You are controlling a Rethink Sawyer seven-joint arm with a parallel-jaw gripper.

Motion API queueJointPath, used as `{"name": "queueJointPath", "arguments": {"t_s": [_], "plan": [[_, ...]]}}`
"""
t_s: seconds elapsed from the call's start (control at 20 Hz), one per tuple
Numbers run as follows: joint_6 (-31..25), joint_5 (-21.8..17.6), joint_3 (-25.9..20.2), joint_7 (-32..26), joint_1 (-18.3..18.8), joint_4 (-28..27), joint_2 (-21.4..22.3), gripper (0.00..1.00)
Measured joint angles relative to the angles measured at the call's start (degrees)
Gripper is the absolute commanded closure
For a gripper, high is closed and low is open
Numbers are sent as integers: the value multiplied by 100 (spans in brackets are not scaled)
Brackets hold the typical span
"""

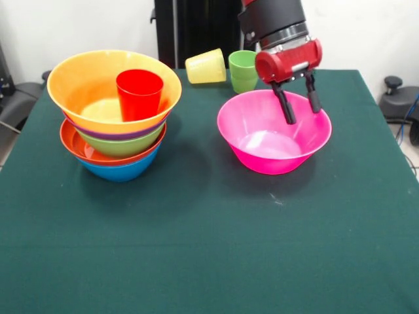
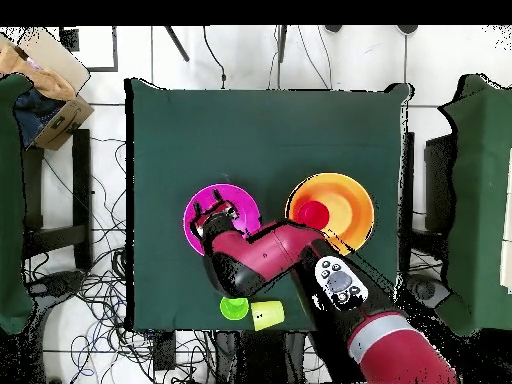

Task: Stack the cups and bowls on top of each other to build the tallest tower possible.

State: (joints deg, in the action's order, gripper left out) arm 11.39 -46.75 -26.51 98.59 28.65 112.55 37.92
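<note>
The tower (image 1: 114, 131) of bowls stands at the left of the front view, on the green table (image 1: 209, 248). From the bottom up its rims show blue, red-orange, green, a thin purple band, and then the big yellow-orange bowl (image 1: 78, 85) on top. A red cup (image 1: 139, 95) stands upright inside that top bowl. In the overhead view the yellow-orange bowl (image 2: 345, 205) sits right of the middle, with the red cup (image 2: 314, 213) in it.

The pink bowl (image 1: 275, 134) sits alone at the right of the middle in the front view, apart from the tower. The gripper (image 1: 298, 104) hangs over the pink bowl. Its two black fingers (image 1: 285, 108) are spread apart and hold nothing. Their tips are above the bowl. In the overhead view the gripper (image 2: 208, 224) is over the pink bowl (image 2: 235, 196), left of the middle.

Behind the pink bowl, near the top of the front view, the yellow cup (image 1: 205, 66) lies on its side. The light green cup (image 1: 243, 70) stands just beside it. In the overhead view the green cup (image 2: 234, 308) and yellow cup (image 2: 268, 316) are low in the frame, side by side.
</note>
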Motion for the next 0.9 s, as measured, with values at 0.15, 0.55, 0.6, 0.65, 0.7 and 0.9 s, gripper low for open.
{"name": "queueJointPath", "arguments": {"t_s": [0.15, 0.55, 0.6, 0.65, 0.7, 0.9], "plan": [[119, -45, 176, 0, -75, 1, -112, 0], [130, -48, 635, 0, -456, -2, -320, 0], [130, -48, 677, 0, -503, -2, -338, 0], [130, -46, 707, 0, -537, -2, -351, 0], [129, -48, 778, 0, -606, -1, -373, 0], [2, 23, 739, 0, -595, 0, -355, 0]]}}
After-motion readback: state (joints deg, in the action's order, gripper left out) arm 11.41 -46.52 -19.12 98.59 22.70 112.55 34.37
